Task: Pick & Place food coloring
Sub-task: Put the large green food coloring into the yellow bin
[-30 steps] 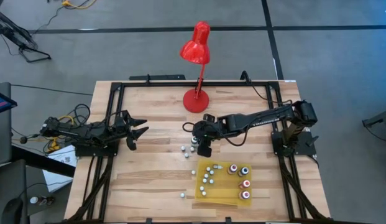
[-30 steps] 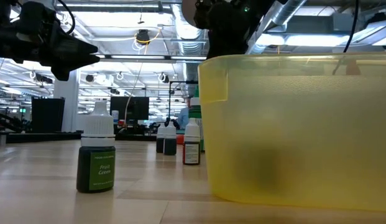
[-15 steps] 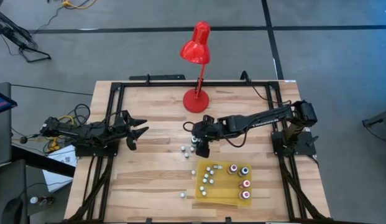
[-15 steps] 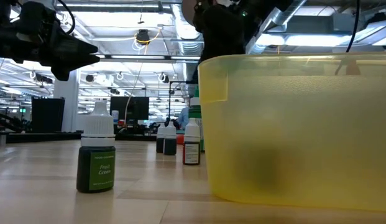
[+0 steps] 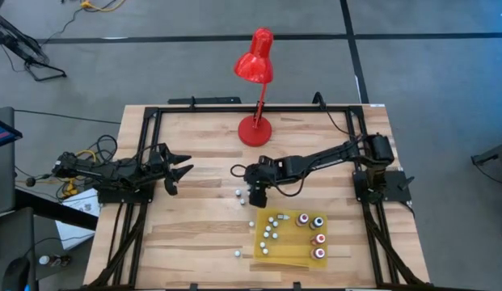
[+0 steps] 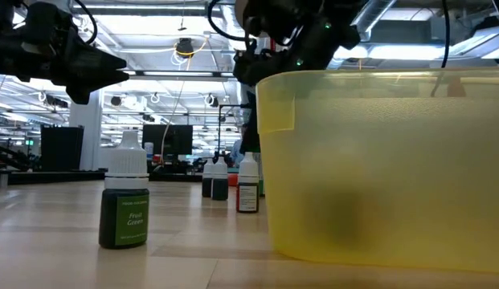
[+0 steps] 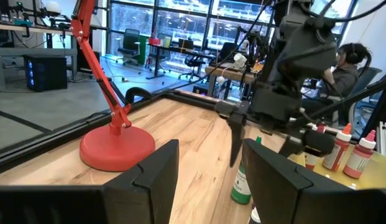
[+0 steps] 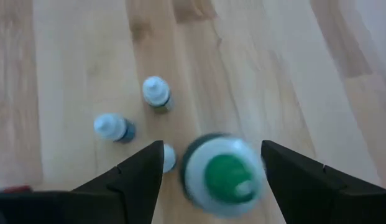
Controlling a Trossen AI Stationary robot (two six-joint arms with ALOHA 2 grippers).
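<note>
2 matte black jointed arms (image 5: 331, 155), angular pointed fingers (image 8: 133, 171), yellow cabling by the left arm (image 5: 113, 171)

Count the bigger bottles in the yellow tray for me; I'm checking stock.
4 bigger bottles, all in the right half of the yellow tray: two side by side at the lamp end, two farther from the lamp. None looks hidden.

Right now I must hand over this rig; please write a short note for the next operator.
Right gripper: open, hanging over a green-capped bottle among the loose bottles near the table middle, nothing held.
Left gripper: open, empty, waiting at the left side.
Yellow tray: several bottles already inside.
Left to do: about five bottles outside, a cluster by the right gripper, two left of the tray.
</note>
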